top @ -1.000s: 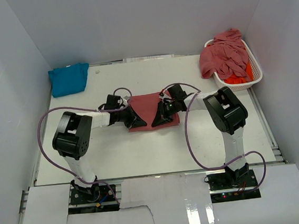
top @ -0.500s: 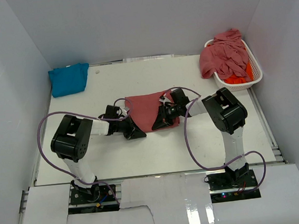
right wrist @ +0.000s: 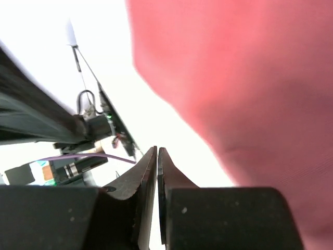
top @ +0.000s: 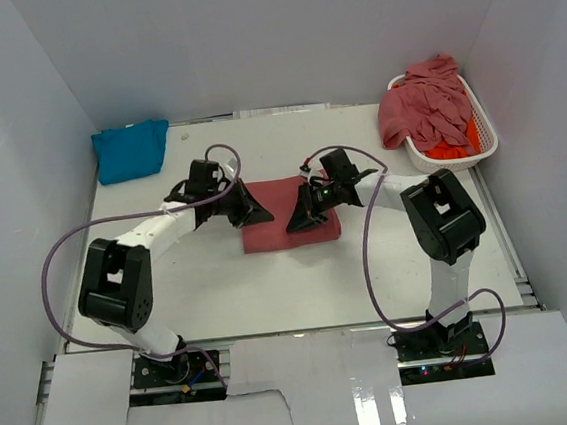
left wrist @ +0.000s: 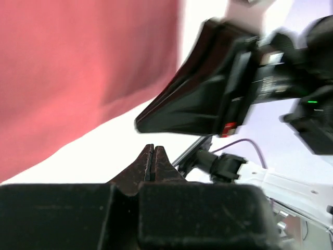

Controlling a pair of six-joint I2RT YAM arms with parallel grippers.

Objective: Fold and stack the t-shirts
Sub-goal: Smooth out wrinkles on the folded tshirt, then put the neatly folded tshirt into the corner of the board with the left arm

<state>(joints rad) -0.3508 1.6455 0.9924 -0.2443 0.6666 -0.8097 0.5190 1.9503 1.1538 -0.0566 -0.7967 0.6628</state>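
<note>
The left jaws were pressed together, empty, at the folded red shirt's [top: 274,201] ten o'clock corner. The right jaws, likewise closed and empty, hung over its middle, a little toward the near edge.

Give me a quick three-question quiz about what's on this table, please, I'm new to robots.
1. True or false: the left end effector and the right end effector are both shut.
2. What colour is the folded t-shirt between them? A turquoise, B rose-red, C orange.
3. Where on the table does the turquoise t-shirt lie?
Key: 1 true; 2 B; 3 far left corner.
</note>
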